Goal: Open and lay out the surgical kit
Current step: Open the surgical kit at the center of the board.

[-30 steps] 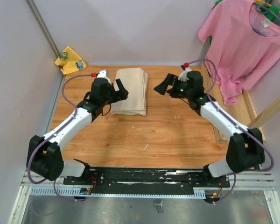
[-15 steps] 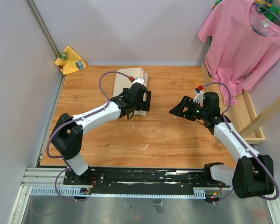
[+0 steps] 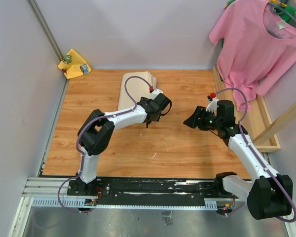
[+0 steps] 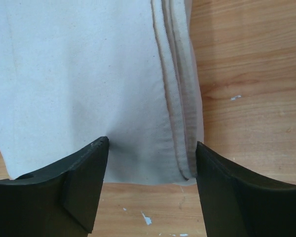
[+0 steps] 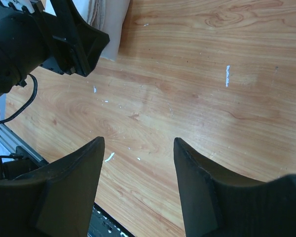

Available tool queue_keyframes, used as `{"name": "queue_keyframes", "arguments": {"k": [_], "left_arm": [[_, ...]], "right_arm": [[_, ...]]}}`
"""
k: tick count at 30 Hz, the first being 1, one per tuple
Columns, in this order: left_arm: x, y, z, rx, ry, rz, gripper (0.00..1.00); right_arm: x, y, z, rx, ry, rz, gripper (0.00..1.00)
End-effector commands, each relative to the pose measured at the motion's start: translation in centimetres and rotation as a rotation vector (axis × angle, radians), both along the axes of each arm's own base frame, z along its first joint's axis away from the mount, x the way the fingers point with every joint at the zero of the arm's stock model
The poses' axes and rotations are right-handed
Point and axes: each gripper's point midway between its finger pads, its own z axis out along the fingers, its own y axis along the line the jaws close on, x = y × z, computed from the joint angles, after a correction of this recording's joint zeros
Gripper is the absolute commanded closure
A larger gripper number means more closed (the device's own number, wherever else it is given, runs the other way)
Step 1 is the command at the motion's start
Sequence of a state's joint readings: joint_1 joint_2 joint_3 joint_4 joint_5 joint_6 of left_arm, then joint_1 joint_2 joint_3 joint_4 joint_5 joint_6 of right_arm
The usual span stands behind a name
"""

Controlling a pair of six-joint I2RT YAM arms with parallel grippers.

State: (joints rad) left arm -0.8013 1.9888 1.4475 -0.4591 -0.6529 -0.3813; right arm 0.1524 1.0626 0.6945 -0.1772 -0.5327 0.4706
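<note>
The surgical kit shows only as a folded beige cloth wrap (image 3: 135,85) lying shut at the back of the wooden table; its contents are hidden. My left gripper (image 3: 155,108) hangs over the wrap's near right corner. In the left wrist view the wrap (image 4: 89,74) fills the upper frame, and the left gripper (image 4: 152,145) stands open, its jaws astride the layered folded edge (image 4: 180,98) without pinching it. My right gripper (image 3: 190,121) is open over bare wood, well to the right of the wrap. The right wrist view shows the right gripper (image 5: 138,140) with nothing between its fingers.
A pink T-shirt (image 3: 256,44) hangs at the back right above a wooden rail (image 3: 265,123). A small yellow cloth (image 3: 75,63) lies in the back left corner. The left arm's gripper head (image 5: 54,39) shows at the upper left of the right wrist view.
The left arm swung from the wrap's left side across to its near right corner. The right arm drew back toward the near right. Both pairs of jaws have narrowed somewhat.
</note>
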Motion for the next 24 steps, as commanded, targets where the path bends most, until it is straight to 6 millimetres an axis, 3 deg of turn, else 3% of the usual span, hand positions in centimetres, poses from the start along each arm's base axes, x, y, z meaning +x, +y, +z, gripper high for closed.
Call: {"name": "queue_keyframes", "arguments": {"k": [1,7,15,19,24], "left_arm": [[0.7,0.4,1.0,0.041,-0.041,0.045,0.32],[0.8,-0.2,3.1,-0.016,-0.063,0.042,0.41],[1.3,-0.3,3.9,-0.029,-0.078,0.060,0.91],[2.2,2.2,5.8,-0.110,-0.118,0.144,0.99],[4.0,9.0,9.6,-0.198,-0.197,0.310,1.00]], "right_arm": [[-0.6,0.1,-0.6,0.004,0.012,0.021,0.41],[-0.7,0.2,-0.5,0.012,0.010,0.031,0.41],[-0.7,0.3,-0.6,0.013,0.009,0.037,0.41],[-0.8,0.1,-0.6,0.003,0.007,0.033,0.41],[-0.9,0.1,-0.6,-0.002,0.010,0.034,0.41]]}}
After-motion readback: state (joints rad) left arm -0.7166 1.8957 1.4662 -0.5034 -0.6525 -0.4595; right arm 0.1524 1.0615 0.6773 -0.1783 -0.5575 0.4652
